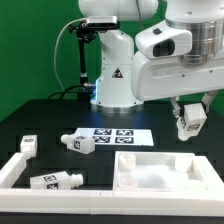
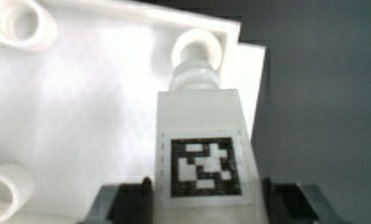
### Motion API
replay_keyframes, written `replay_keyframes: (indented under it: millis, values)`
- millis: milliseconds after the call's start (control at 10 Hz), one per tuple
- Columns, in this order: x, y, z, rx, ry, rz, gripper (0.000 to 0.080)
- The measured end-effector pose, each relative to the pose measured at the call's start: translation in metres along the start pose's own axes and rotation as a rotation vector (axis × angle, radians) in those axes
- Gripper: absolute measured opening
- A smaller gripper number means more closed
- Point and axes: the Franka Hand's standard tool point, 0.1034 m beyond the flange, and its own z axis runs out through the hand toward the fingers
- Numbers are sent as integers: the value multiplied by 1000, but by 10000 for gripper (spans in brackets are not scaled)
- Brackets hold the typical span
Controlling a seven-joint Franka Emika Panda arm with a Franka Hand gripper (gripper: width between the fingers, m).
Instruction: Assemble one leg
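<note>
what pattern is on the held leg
White leg with a black-and-white square tag, clearest in the wrist view.

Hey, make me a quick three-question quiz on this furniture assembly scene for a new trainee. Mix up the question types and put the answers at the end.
1. True or false: the end effector is shut on a leg.
2. What does that leg hang over? A) a wooden drawer B) the panel C) a red bin
3. Fill in: in the wrist view, the leg's threaded tip points toward a round ____ in the panel.
Key: 1 true; 2 B; 3 hole.
</note>
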Motion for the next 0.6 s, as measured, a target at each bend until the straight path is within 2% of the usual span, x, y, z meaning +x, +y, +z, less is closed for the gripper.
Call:
replay_keyframes:
  millis: [200, 300, 400, 500, 600]
  values:
    - [11, 3, 0, -15, 169, 0, 284]
    - [18, 6, 5, -17, 203, -8, 284]
    - [41, 15, -3, -18, 316, -29, 284]
    - [58, 21, -10, -32, 454, -28, 284]
    - [61, 22, -6, -41, 557, -21, 285]
